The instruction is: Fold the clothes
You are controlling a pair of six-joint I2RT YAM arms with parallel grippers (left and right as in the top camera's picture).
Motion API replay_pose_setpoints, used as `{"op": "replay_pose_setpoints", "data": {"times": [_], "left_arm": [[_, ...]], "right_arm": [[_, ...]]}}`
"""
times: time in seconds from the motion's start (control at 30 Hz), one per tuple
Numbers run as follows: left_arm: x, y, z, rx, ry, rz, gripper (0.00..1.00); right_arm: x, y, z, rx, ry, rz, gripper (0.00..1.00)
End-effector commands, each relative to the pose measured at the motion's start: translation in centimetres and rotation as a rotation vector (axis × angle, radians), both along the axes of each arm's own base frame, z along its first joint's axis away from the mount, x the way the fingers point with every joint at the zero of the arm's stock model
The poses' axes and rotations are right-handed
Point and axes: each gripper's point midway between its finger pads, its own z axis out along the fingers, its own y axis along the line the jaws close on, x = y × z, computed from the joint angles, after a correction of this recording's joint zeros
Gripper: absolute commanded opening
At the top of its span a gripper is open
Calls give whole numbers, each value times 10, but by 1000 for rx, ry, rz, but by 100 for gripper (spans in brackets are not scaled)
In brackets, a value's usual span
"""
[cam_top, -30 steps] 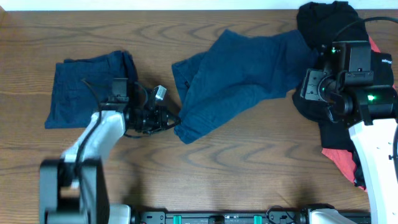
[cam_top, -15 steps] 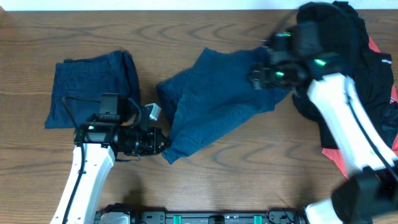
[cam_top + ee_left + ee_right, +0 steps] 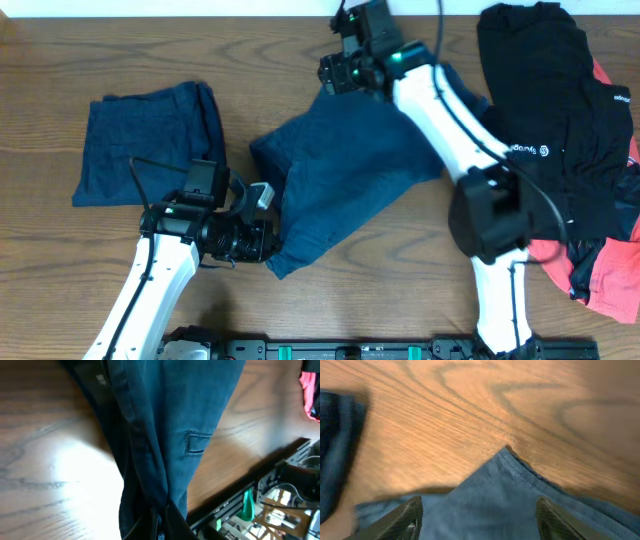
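Navy garment [image 3: 340,170] half-held
Left gripper [image 3: 262,243] clenched on its corner; right gripper [image 3: 330,75] spread over far corner, may miss the thin edge.

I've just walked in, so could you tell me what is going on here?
Two robot arms are folding clothes. The left gripper is shut on the near corner of the unfolded blue garment. The right gripper hangs open over its far corner, not gripping yet. One folded blue garment lies to the left; a black and red pile sits at the right.
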Motion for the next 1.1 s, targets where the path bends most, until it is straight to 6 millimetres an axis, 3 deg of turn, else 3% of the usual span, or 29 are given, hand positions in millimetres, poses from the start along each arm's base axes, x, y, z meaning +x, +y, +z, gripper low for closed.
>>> {"op": "replay_pose_setpoints", "data": {"times": [0.0, 0.1, 0.27, 0.47, 0.57, 0.7, 0.8, 0.9, 0.97, 1.07], "left_arm": [[1, 3, -3, 27, -10, -9, 6], [1, 3, -3, 27, -14, -10, 6], [2, 3, -3, 26, -15, -9, 6], [2, 3, -3, 26, -15, -9, 6], [2, 3, -3, 26, -15, -9, 6], [2, 3, -3, 26, -15, -9, 6], [2, 3, -3, 26, -15, -9, 6], [2, 3, -3, 26, -15, -9, 6], [2, 3, -3, 26, -15, -9, 6], [2, 3, -3, 26, -15, -9, 6]], "right_arm": [[-6, 15, -50, -28, 80, -22, 69], [-11, 24, -83, -55, 111, -8, 70], [-13, 29, -120, -117, 117, -17, 70], [-10, 28, -136, -176, 89, -41, 68], [-6, 25, -134, -178, 76, -75, 57], [3, 10, -133, -206, 54, -199, 52], [7, 11, -130, -197, 37, -205, 45], [9, 12, -129, -190, 27, -206, 20], [9, 12, -129, -189, 27, -206, 8], [10, 12, -129, -188, 26, -208, 1]]}}
